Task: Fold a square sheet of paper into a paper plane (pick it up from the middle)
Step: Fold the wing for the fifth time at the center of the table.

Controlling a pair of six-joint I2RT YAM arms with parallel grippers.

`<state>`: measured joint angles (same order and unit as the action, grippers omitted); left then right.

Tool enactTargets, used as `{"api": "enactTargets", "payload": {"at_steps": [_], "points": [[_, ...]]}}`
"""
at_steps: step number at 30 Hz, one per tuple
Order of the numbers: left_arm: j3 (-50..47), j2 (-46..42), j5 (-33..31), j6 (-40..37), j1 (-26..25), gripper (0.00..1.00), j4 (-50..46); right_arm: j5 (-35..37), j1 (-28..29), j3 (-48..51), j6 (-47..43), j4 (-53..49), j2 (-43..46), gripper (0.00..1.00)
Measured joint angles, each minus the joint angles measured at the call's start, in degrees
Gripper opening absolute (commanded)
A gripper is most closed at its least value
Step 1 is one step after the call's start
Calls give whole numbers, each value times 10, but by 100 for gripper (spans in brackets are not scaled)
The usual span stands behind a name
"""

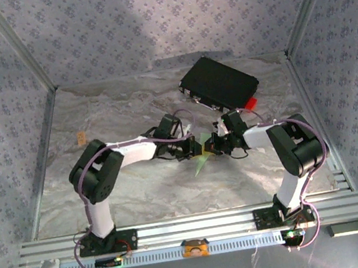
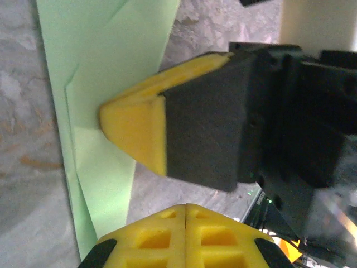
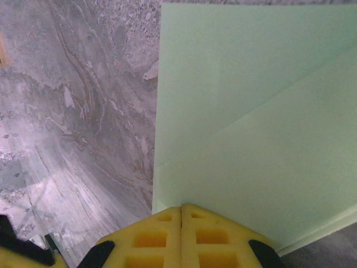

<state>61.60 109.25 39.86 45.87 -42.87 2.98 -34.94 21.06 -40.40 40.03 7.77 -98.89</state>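
The square sheet of paper (image 1: 201, 165) is pale green and lies folded on the marbled table, its diagonal flaps layered (image 2: 114, 61) (image 3: 251, 111). In the top view it tapers to a point toward the arms' bases. My right gripper (image 3: 182, 207) is shut, and its yellow tip (image 2: 134, 125) presses down on the paper near one long edge. Beside the paper, my left gripper (image 2: 186, 206) is shut over bare table with nothing between its fingers. Both grippers meet tip to tip at the table's middle, left gripper (image 1: 198, 147) facing right gripper (image 1: 208, 147).
A black rectangular case (image 1: 218, 82) lies at the back right with a small red tab (image 1: 250, 103) at its near corner. A small tan piece (image 1: 80, 136) sits at the left. Metal frame rails (image 1: 193, 227) border the table.
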Motion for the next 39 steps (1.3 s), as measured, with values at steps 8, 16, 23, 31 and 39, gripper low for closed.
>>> {"api": "enactTargets", "payload": {"at_steps": [8, 16, 23, 31, 39], "points": [[29, 46, -1, -16, -16, 0, -37, 0, 0, 0, 0, 0, 0, 7], [41, 67, -18, -39, -27, 0, -74, 2, 0, 2, 0, 0, 2, 7], [4, 51, -19, -37, -28, 0, -30, 2, 0, 6, -2, -3, 8, 8], [-9, 20, -36, -28, -29, 4, -50, 1, -2, 7, -4, -6, 10, 7], [36, 10, -47, -39, -17, 5, -87, 3, -7, 8, -5, -9, 13, 7]]}}
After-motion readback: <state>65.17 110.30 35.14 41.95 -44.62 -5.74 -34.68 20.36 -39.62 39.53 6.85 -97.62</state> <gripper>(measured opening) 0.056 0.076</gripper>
